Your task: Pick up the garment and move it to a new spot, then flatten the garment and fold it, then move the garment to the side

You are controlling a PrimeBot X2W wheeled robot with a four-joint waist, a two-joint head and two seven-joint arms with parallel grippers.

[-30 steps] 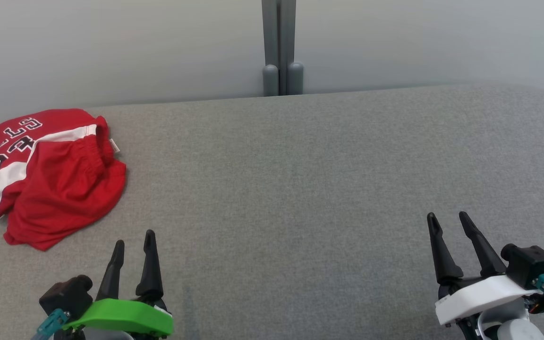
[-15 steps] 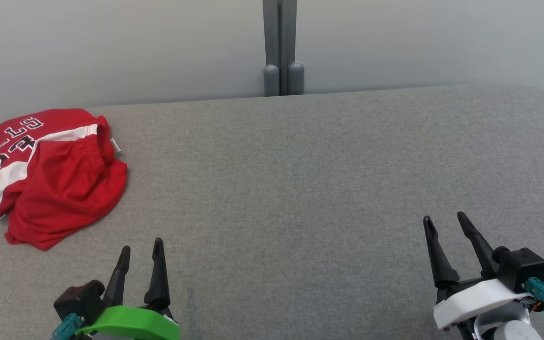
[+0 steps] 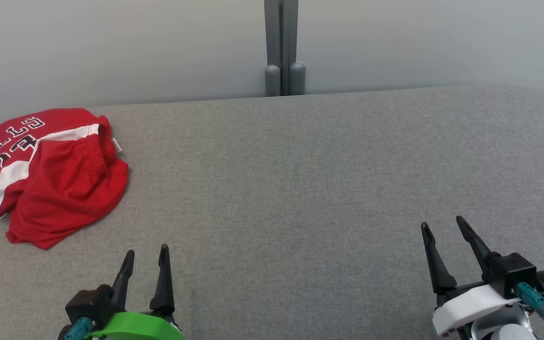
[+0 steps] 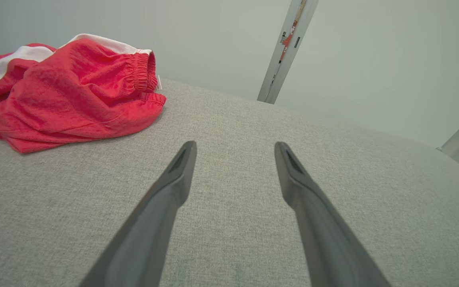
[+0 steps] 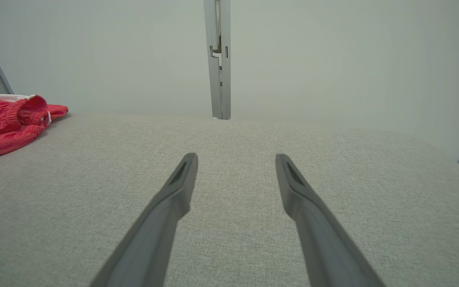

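The red garment (image 3: 50, 174) (white stripe, dark lettering) lies bunched at the far left of the grey fabric surface (image 3: 300, 179). It is at about ten o'clock from the left gripper (image 3: 147, 250), well apart; those jaws are spread and empty. A pale wall (image 3: 111, 47) with a grey post (image 3: 281, 47) stands behind at twelve o'clock. The right gripper (image 3: 442, 222) at five o'clock also gapes empty, far from the garment.

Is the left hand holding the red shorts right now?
No, the left hand is open and empty above the grey surface, with the red shorts lying apart from it, farther left.
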